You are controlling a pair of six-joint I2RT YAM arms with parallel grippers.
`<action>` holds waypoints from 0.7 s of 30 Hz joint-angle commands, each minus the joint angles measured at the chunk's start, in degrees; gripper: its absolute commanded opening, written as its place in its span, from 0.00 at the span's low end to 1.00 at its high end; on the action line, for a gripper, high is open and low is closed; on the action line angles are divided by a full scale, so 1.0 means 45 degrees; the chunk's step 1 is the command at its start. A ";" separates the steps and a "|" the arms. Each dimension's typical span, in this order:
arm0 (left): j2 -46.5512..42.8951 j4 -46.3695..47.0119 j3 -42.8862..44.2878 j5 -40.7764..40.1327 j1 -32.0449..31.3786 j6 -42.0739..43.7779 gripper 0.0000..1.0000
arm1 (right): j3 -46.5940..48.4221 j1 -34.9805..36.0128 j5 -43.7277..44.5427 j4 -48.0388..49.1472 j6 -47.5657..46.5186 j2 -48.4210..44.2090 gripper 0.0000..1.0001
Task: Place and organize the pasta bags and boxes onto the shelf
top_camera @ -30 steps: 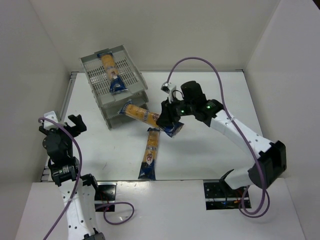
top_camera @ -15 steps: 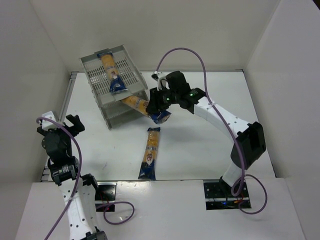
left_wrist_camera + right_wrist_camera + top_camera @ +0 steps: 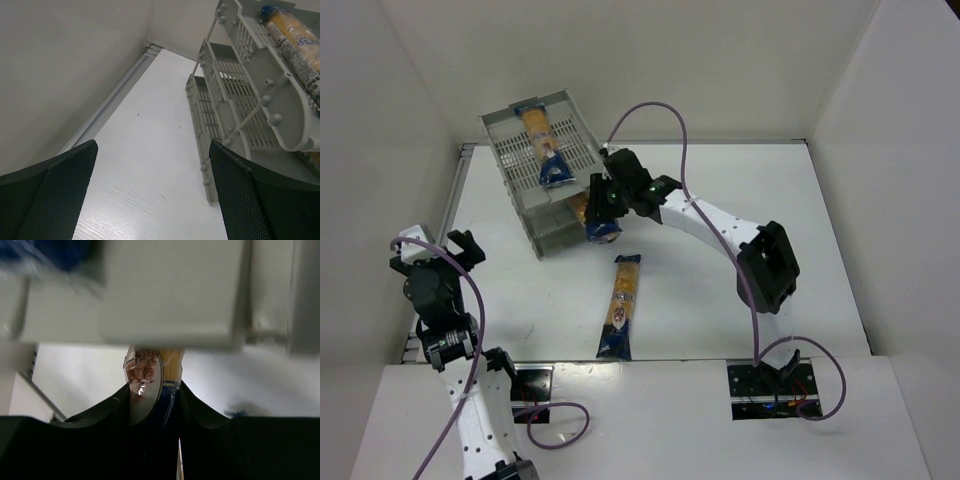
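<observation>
Shelf: the light grey three-tier shelf [image 3: 525,200] stands at the far left of the counter [image 3: 720,290], turned at an angle to the counter's edges, close to the left wall

Top bag: one long bag of yellow-orange pasta [image 3: 542,148] lies lengthwise on the uppermost tier, its blue end with the label towards the front lip; the left wrist view shows the same bag resting on the slotted bottom

Right tool: the right tool [image 3: 602,203] is stretched out across the counter to the shelf's open side and is clenched around the held bag, just beside the edge of the top tier

Held bag: the held bag [image 3: 601,231] is partly inside the shelf under the top tier, with its orange body reaching in and its dark blue end outside; whether it is in the middle or the bottom tier cannot be told; in the right wrist view it is pinched between the two dark fingers, with a blurred grey tier edge right above it

Loose bag: a third bag [image 3: 620,305] lies flat on the counter near the front edge, well apart from the shelf and both arms, its length running from near to far

Left tool: the left tool [image 3: 432,252] is released and holds nothing, its fingers [image 3: 70,175] spread wide; it hangs by the left wall, well apart from the shelf, and its camera looks along the shelf's side
</observation>
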 commanded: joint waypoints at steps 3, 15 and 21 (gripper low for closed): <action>-0.0122 0.0952 -0.0219 -0.0092 0.0259 0.0053 0.99 | 0.2762 0.0347 0.1578 0.0977 0.0990 0.0806 0.00; -0.0356 0.0952 -0.0337 -0.0209 0.0397 0.0053 0.99 | 0.3018 0.0991 0.2421 0.1209 0.1188 0.2038 0.23; -0.0357 0.0952 -0.0337 -0.0209 0.0397 0.0053 0.99 | 0.3350 0.0992 0.2421 0.1562 0.0443 0.2351 0.55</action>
